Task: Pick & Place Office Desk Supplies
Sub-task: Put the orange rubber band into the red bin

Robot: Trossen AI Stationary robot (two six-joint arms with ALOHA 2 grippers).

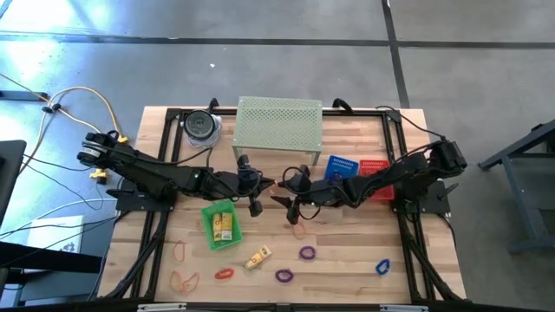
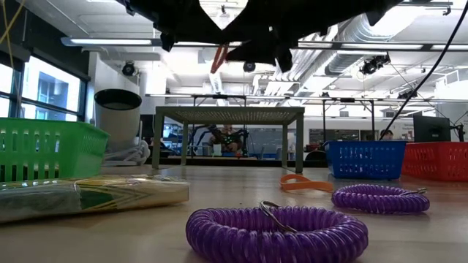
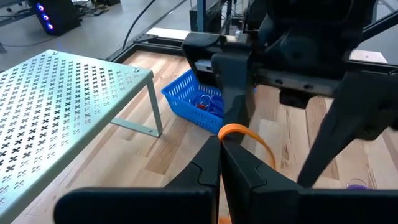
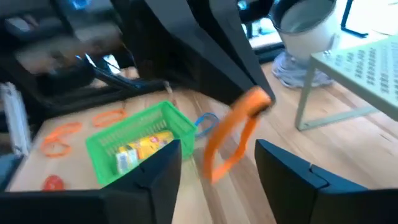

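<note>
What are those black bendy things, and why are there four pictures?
They are two robot arms at a wooden table. One picture looks down from above, one looks across the tabletop, and two come from small cameras on the arms' wrists. On the table are coloured loops, like this purple loop, a yellow packet, a green basket, a blue basket, a red basket and a pale-green shelf. The left arm's jaws are shut on an orange loop. The right arm's jaws stand open beside it.
</note>
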